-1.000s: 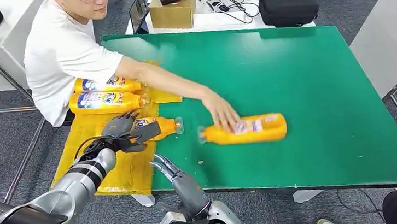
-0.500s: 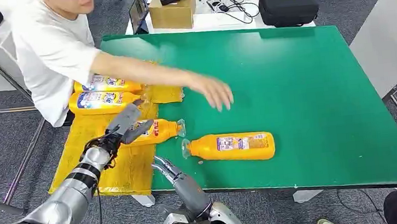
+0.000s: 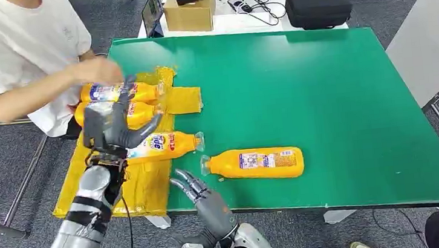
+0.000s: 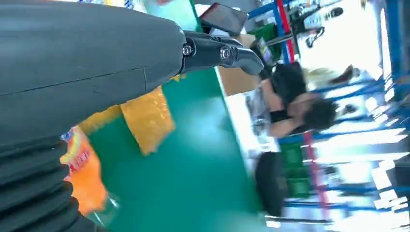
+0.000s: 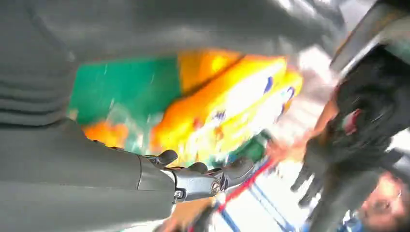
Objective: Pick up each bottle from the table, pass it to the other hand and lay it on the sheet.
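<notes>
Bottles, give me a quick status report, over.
Left hand open, raised above the sheet. Right hand open at table edge. One bottle on the green table, three on the sheet. Person's hand over far bottles.

A person in a white T-shirt [image 3: 11, 40] sits at the green table's [image 3: 324, 102] left side, one hand [image 3: 98, 70] blurred; beyond the table stand a cardboard box [image 3: 189, 12], a black case [image 3: 317, 5] and tangled cables [image 3: 247, 0]; grey carpet [image 3: 3, 175] lies below.
</notes>
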Action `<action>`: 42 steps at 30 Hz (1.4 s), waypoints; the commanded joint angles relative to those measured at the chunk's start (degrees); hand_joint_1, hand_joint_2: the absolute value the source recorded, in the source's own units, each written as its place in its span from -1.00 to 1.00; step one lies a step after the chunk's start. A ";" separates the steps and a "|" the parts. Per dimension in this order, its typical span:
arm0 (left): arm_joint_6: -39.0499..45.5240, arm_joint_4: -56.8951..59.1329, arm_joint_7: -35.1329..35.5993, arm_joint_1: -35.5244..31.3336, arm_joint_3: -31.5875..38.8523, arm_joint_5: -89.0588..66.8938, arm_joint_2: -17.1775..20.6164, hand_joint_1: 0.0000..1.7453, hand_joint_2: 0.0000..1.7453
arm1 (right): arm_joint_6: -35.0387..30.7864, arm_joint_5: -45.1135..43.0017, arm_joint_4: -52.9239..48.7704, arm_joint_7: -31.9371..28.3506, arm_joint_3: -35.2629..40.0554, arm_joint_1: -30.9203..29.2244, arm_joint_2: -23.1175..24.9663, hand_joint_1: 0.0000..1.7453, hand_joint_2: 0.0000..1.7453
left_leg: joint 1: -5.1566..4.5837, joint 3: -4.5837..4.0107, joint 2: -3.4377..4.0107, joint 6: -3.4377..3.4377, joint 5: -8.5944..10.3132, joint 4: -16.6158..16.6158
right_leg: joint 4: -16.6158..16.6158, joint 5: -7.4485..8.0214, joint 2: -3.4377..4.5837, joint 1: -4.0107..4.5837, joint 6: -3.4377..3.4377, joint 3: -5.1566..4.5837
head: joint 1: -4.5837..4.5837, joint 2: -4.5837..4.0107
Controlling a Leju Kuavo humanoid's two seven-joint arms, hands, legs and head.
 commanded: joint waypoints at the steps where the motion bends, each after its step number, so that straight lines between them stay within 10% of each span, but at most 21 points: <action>1: 1.67 -20.88 0.44 21.11 3.59 5.73 -5.05 -1.00 1.00 | -0.06 10.10 -12.19 13.65 -8.68 3.11 -9.44 -1.00 1.00 | -0.04 0.18 0.05 0.01 -0.07 -0.10 | -0.12 -0.05 0.04 -0.02 -0.03 0.18 | 0.02 0.00; 14: 1.75 -22.65 -0.26 29.42 2.35 -2.49 -5.25 -1.00 1.00 | 6.47 18.00 -11.45 22.68 -22.38 4.46 -13.23 -1.00 1.00 | -0.06 0.18 -0.07 0.00 -0.19 -0.07 | -0.16 -0.10 -0.08 -0.02 -0.07 0.22 | -0.02 0.00; 42: 2.65 -24.87 0.53 27.22 -1.35 -5.43 -5.50 -1.00 1.00 | 12.17 26.85 4.44 33.38 -25.95 -10.36 -12.56 -1.00 1.00 | -0.04 0.09 -0.05 0.04 -0.11 -0.01 | -0.10 -0.03 -0.06 0.00 -0.03 0.14 | 0.00 0.00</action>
